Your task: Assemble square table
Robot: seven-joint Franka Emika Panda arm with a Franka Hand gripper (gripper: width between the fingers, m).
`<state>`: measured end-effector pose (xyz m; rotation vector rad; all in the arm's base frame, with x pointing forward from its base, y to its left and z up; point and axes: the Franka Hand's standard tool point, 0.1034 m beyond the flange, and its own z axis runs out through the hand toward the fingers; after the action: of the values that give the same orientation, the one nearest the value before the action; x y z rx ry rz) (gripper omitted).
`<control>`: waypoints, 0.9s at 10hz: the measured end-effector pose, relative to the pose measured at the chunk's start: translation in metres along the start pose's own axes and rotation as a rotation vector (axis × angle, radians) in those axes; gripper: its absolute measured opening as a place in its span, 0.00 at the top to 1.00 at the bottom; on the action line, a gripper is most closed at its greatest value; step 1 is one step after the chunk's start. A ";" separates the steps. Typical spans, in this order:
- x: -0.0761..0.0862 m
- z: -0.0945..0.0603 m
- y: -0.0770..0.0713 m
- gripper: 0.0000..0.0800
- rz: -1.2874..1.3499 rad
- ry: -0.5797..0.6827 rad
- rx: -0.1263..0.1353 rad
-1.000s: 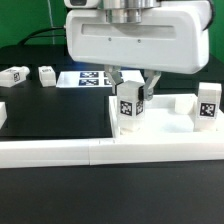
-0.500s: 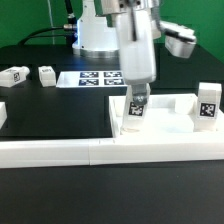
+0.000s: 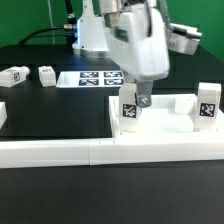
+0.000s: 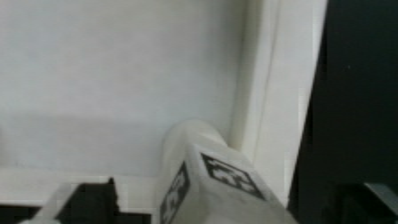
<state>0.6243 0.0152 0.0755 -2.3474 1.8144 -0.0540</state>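
The square table's white slab [image 3: 160, 128] lies at the exterior view's right, behind the front bars. A short white tagged leg [image 3: 129, 108] stands on the slab's near-left corner. My gripper [image 3: 138, 100] is turned and tilted over it, and its jaws are opening around the leg's upper part. In the wrist view the leg [image 4: 217, 178] sits between the dark fingers [image 4: 89, 203] over the slab [image 4: 125, 90]. A second leg [image 3: 208, 103] stands at the slab's right. Two loose legs [image 3: 14, 75] [image 3: 46, 74] lie at the back left.
The marker board [image 3: 92, 78] lies flat behind the slab. Long white border bars [image 3: 90, 152] run along the front edge. A small white piece [image 3: 3, 115] shows at the exterior view's left edge. The robot base stands at the back.
The gripper has turned about its axis from square-on to a rotated, tilted pose. The leg in it still sits at about the same height on the slab's corner.
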 end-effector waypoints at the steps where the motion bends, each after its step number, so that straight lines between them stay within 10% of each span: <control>1: 0.000 0.000 0.000 0.24 -0.134 0.004 0.000; 9: 0.004 0.000 -0.005 0.19 -0.804 0.065 -0.046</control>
<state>0.6301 0.0130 0.0761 -2.9620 0.7825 -0.1912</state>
